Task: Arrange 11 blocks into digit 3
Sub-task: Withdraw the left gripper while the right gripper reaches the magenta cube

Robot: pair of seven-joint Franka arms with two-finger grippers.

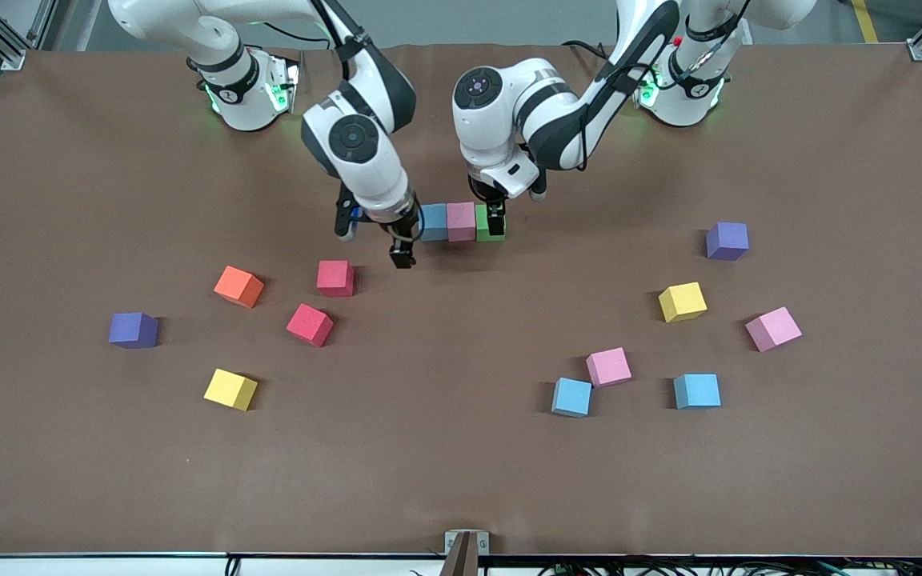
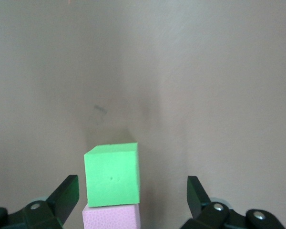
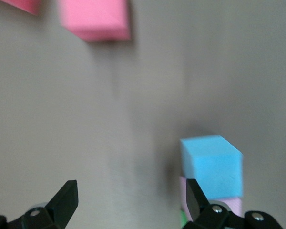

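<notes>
From the front view I see one row of the digit 3 laid down on the bench (image 1: pixel 461 480): a light blue block (image 1: pixel 434 222), a pink block (image 1: pixel 461 222) and a green block (image 1: pixel 488 224), touching side by side in the middle, close to the robots' bases. That is three of eleven, so I judge the job roughly a quarter done, with two more rows and two joining cubes left. The left end effector (image 1: pixel 496 218) is well above the green end of the row, with its fingers apart and nothing held. The right end effector (image 1: pixel 402 246) hangs just beside the blue end, also apart and empty.

Loose stock is scattered nearer the front camera. Toward the right arm's end lie an orange block (image 1: pixel 238 286), two red blocks (image 1: pixel 335 278) (image 1: pixel 310 324) and a yellow block (image 1: pixel 230 390). Toward the left arm's end lie another yellow block (image 1: pixel 682 302), two pink ones (image 1: pixel 608 366) (image 1: pixel 773 329) and two light blue ones (image 1: pixel 571 397) (image 1: pixel 697 391). Two purple cubes (image 1: pixel 133 330) (image 1: pixel 727 241) sit out at the sides; I leave those alone.

In the left wrist view, the green block (image 2: pixel 112 175) sits between the spread fingers (image 2: pixel 66 193), clear of both, with the pink one (image 2: pixel 111 217) touching it.

In the right wrist view, the fingers (image 3: pixel 66 195) are wide, the blue block (image 3: pixel 212 164) is beside one of them, and the red blocks (image 3: pixel 97 19) lie well apart from the row.
</notes>
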